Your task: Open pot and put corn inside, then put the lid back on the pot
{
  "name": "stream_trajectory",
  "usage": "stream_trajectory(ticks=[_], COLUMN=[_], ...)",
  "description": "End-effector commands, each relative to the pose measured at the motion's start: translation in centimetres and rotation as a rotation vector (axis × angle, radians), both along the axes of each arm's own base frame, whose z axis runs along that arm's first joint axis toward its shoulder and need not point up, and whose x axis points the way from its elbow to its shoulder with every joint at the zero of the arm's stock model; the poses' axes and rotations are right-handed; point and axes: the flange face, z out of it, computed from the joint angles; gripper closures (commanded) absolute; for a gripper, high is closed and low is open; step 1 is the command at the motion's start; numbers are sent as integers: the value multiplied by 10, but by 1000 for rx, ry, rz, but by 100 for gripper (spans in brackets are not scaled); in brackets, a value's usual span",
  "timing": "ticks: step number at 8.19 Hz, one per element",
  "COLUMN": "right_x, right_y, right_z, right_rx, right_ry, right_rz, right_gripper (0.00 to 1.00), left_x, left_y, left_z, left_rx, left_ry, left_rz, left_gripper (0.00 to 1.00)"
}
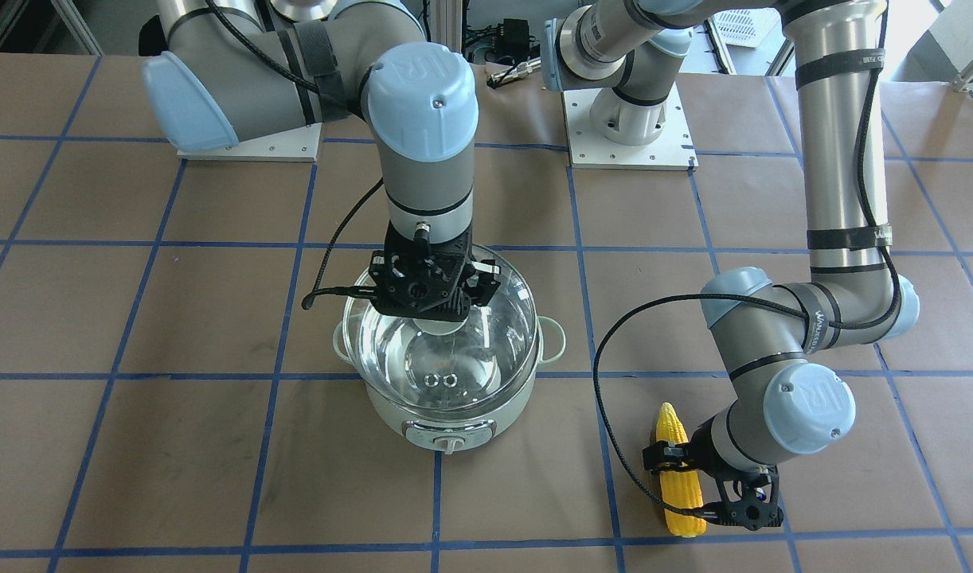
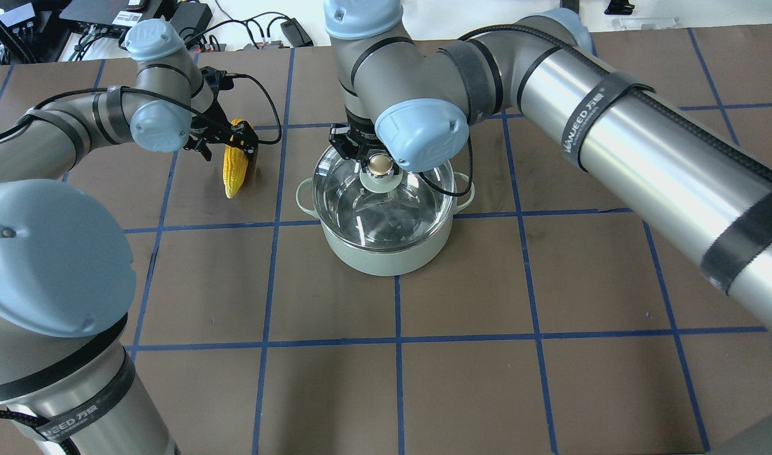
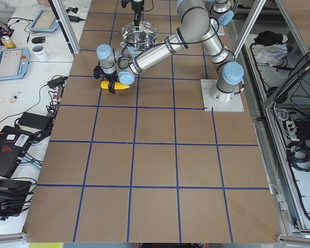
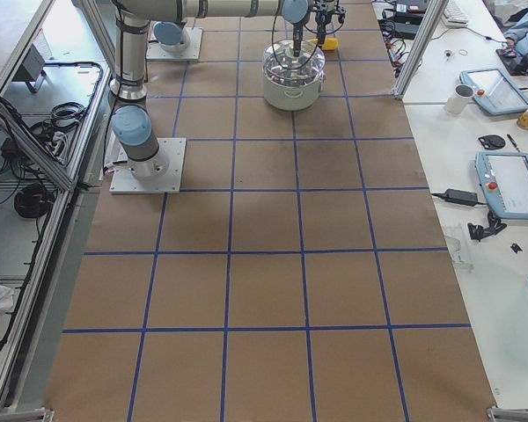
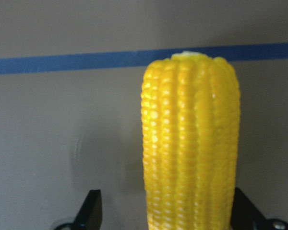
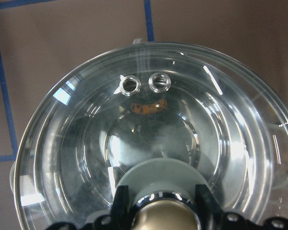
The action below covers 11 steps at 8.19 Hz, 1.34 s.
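While the right gripper is holding its two fingers against opposite sides of the knob, the lid is covering the pot. I cannot tell whether the glass is resting on the rim or sitting just above it. The two vent rings are showing on the side of the dome away from the robot. The pot is standing upright on the paper-covered table, control knob facing away from the robot.

Left gripper: jaws are standing open and straddling the corn at its thick half. One finger is touching the kernels; the other finger is standing clear, with bare table showing between it and the cob. The corn is lying flat on the table on the robot's left of the pot, apart from it, with its pointed tip toward the robot and its blunt end beside a blue tape line.
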Motion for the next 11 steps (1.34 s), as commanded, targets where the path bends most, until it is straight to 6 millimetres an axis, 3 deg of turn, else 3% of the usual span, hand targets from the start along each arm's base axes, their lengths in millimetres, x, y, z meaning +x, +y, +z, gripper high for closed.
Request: stream_trajectory(ticks=[1, 2, 3, 4, 6, 7, 8, 10, 11], right_x=[-103, -150, -212, -268, -352, -369, -369, -371, -371], right_y=[-13, -10, -15, -10, -9, -9, -10, -10, -10], right_z=[61, 79, 86, 105, 111, 110, 110, 109, 107], right_rx=[29, 55, 91, 80, 97, 97, 94, 97, 101], right_ry=[-22, 1, 47, 49, 41, 28, 24, 26, 23], right_rz=[39, 78, 160, 154, 168, 180, 181, 186, 186], right_gripper=[100, 100, 100, 100, 100, 100, 100, 100, 100], left_x=[-1, 0, 1, 1, -16, -44, -85, -167, -215], left_y=[-2, -2, -1, 0, 21, 35, 52, 88, 108], left_z=[1, 9, 17, 40, 110, 150, 184, 225, 231], left_rx=[-2, -13, -20, -44, -60, -97, -136, -189, -195], left_ry=[-1, -9, -20, -23, -17, -17, -11, 20, 39], left_rz=[20, 55, 78, 101, 144, 139, 139, 99, 83], left_gripper=[100, 100, 100, 100, 100, 100, 100, 100, 100])
